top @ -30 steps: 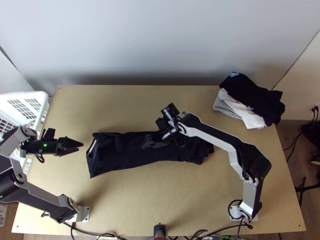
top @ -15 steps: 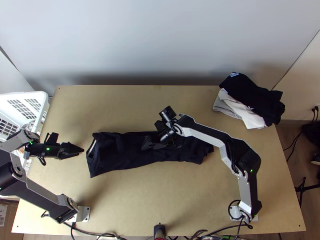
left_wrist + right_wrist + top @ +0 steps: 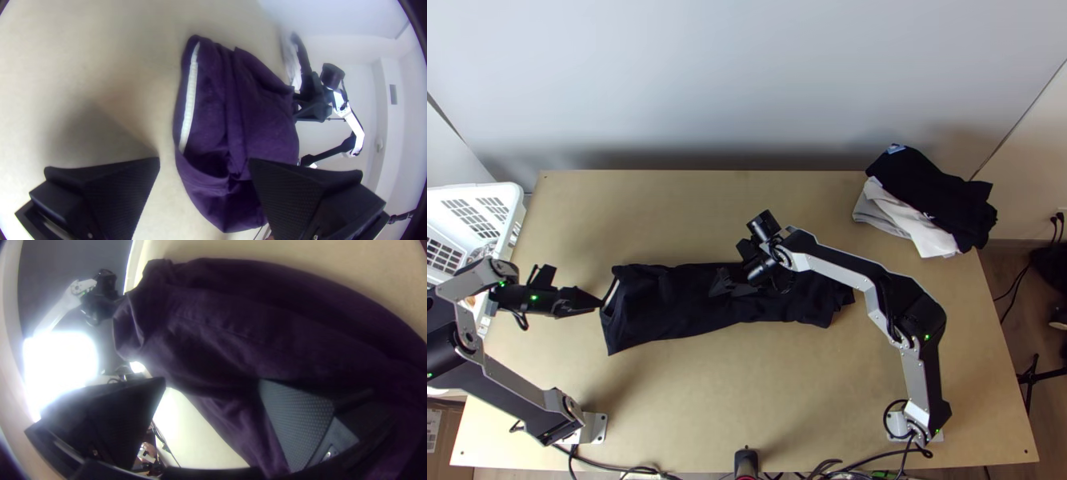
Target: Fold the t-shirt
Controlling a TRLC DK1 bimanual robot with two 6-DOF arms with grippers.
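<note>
Your left gripper (image 3: 204, 161): fingers spread beside collar (image 3: 190, 98), likely lined up to pinch that end. T-shirt (image 3: 683, 308): long strip on table (image 3: 747, 392), probably awaiting crosswise fold. Your right gripper (image 3: 717, 283): fingers spread at strip's middle, perhaps for steadying.

A robotics lab, it seems: two mounted arms (image 3: 843, 268), cables (image 3: 605, 467), wooden table (image 3: 747, 384).

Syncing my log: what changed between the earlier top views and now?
Left end effector moved rightward and slightly nearer the table's near edge, up to the white-taped collar of the dark cloth t-shirt. Black elbow of the right arm shifted slightly left. No new grip or release visible. Unchanged: t-shirt, black-and-grey cloth pile, white plastic basket.
</note>
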